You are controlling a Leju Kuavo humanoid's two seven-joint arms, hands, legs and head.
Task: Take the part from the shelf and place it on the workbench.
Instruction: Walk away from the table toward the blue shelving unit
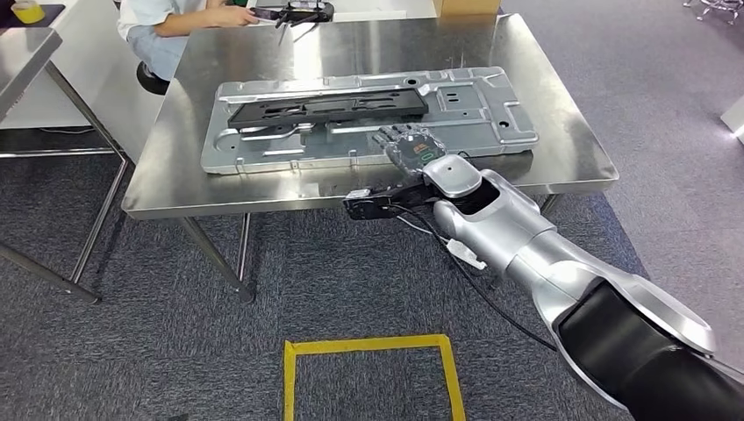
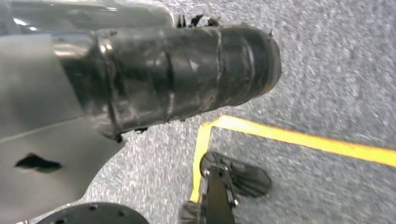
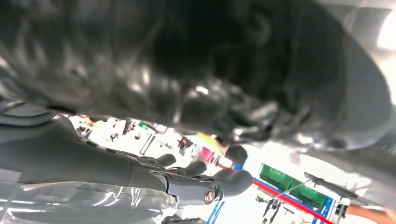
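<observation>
The part (image 1: 491,110) is a large silver stamped metal plate with a long black piece (image 1: 329,107) lying on it. It lies flat on the steel workbench (image 1: 175,167). My right hand (image 1: 412,146) reaches in from the lower right and is held in the air above the plate's near edge, fingers stretched over the metal. In the right wrist view the fingers (image 3: 219,182) show against the cluttered room with nothing between them and the thumb (image 3: 65,156).
A seated person (image 1: 171,26) is at the workbench's far left corner, handling a dark object. A second table (image 1: 22,57) stands at the left. A yellow floor square (image 1: 368,346) marks the grey carpet before the bench. A cable hangs from my right wrist.
</observation>
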